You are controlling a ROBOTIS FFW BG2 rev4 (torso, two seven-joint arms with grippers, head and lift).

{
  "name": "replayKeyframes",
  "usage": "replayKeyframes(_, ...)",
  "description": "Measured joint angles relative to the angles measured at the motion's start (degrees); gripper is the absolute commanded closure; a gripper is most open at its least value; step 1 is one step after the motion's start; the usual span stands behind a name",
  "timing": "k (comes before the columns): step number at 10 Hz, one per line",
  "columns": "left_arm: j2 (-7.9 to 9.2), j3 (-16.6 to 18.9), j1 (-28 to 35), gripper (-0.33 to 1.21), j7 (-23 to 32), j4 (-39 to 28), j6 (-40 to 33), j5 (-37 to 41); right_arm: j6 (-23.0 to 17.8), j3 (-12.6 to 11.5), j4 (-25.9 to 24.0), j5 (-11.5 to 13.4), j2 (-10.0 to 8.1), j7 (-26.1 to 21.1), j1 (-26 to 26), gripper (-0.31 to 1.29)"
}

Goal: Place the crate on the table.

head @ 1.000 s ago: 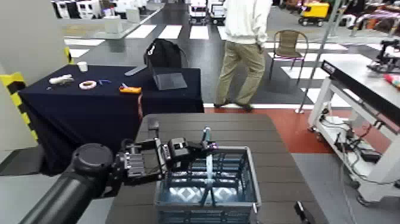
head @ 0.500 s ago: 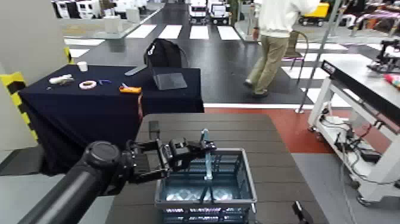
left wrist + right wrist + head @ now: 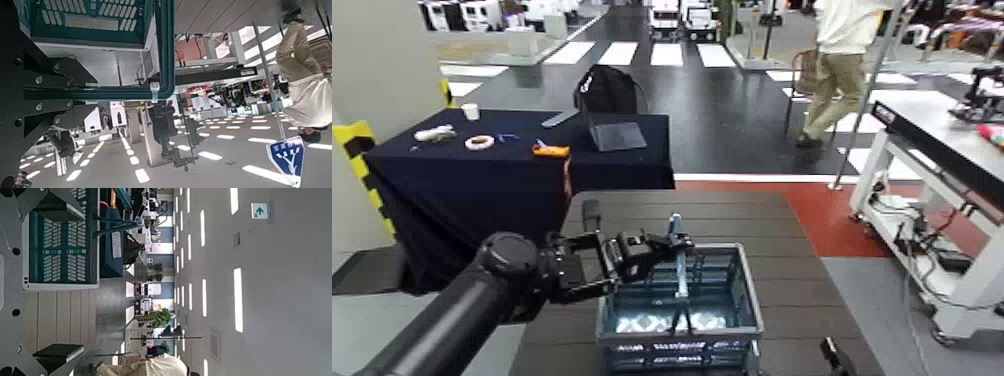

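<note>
The blue-grey lattice crate [image 3: 677,310] is over the near end of the dark brown slatted table [image 3: 752,215]. I cannot tell whether its base rests on the slats. My left gripper [image 3: 675,243] reaches in from the left and is shut on the top of the crate's thin upright handle bar [image 3: 679,272]. In the left wrist view the crate [image 3: 94,19] and its bar [image 3: 164,47] sit right against the fingers. My right gripper [image 3: 829,352] is low at the table's near right, open and empty. The right wrist view shows the crate [image 3: 59,239] on the slats [image 3: 55,317].
A navy-draped table [image 3: 482,175] with a laptop [image 3: 615,135], a backpack [image 3: 607,90] and small items stands beyond the left. A white-framed workbench [image 3: 932,130] stands at the right. A person [image 3: 842,60] walks at the far right, by a chair.
The crate has dropped a little and looks smaller under my left gripper, which still holds the handle. The person has walked from the middle of the background to the right.
</note>
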Motion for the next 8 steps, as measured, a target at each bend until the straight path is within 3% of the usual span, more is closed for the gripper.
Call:
replayKeyframes(1,-0.09,-0.1,-0.1,0.99,-0.3,0.3,-0.2,-0.2,0.0,0.1,0.0,0.0,-0.01,0.0,0.0,0.13)
replayKeyframes(2,-0.12,-0.1,-0.1,0.68,-0.5,0.5,-0.4,-0.3,0.0,0.1,0.0,0.0,-0.01,0.0,0.0,0.13)
replayKeyframes(3,-0.14,-0.1,-0.1,0.55,-0.8,0.6,-0.6,-0.3,0.0,0.1,0.0,0.0,-0.01,0.0,0.0,0.13)
replayKeyframes(7,-0.14,-0.1,0.1,0.12,-1.2,0.7,-1.2,-0.3,0.0,0.1,0.0,-0.1,-0.03,0.0,0.0,0.13)
replayKeyframes(8,-0.12,0.1,0.1,0.12,-1.3,0.6,-1.7,-0.9,0.1,0.2,0.0,-0.1,-0.04,0.0,0.0,0.13)
